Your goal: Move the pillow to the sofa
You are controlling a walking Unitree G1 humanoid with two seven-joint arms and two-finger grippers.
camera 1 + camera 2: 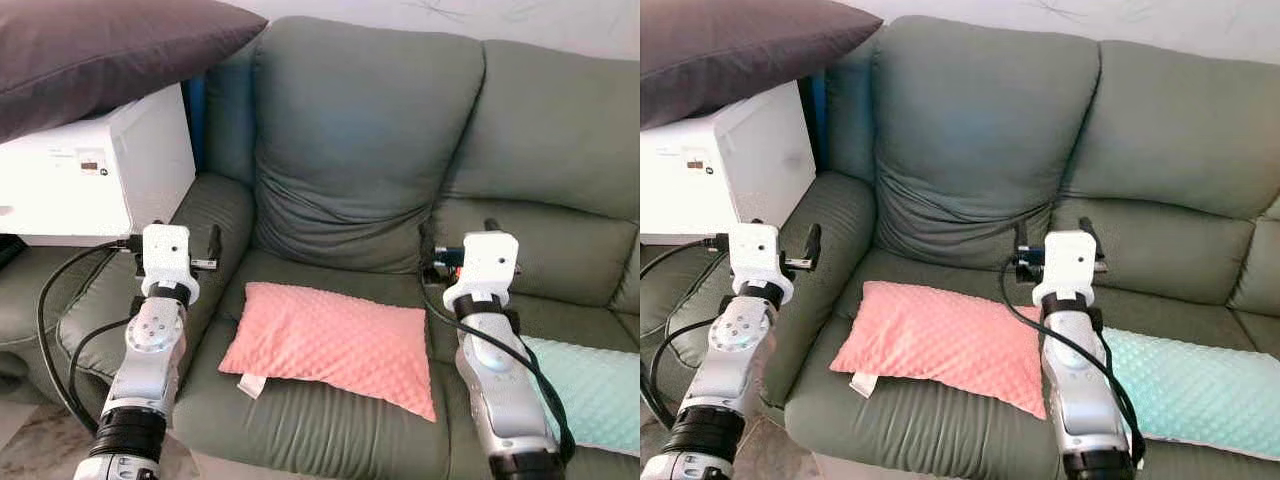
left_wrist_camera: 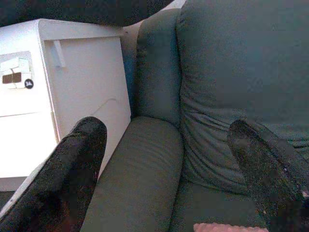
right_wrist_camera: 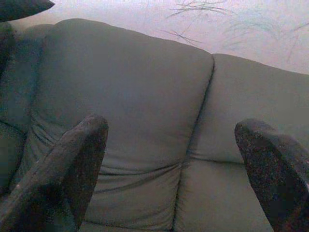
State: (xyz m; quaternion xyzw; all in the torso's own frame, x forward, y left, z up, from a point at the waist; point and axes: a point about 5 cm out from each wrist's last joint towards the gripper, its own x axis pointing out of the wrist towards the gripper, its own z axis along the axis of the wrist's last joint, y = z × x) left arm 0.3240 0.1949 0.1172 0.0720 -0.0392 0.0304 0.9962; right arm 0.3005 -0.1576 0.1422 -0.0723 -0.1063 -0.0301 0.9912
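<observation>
A pink dotted pillow (image 1: 330, 343) lies flat on the seat of the grey-green sofa (image 1: 360, 130), with a white tag at its front left corner. My left gripper (image 1: 173, 241) hovers open over the sofa's left armrest, just left of the pillow and clear of it. Raised above the pillow's right end, my right gripper (image 1: 459, 238) is open too. In the left wrist view the two black fingers (image 2: 72, 174) stand wide apart, and the pillow's pink edge (image 2: 217, 227) peeks in beside them. The right wrist view looks between spread fingers (image 3: 63, 174) at the sofa backrest.
A white appliance box (image 1: 100, 170) stands against the left armrest, with a large dark cushion (image 1: 100, 45) lying on top. A teal pillow (image 1: 590, 390) lies on the seat to the right. Black cables (image 1: 50, 320) loop from my left arm.
</observation>
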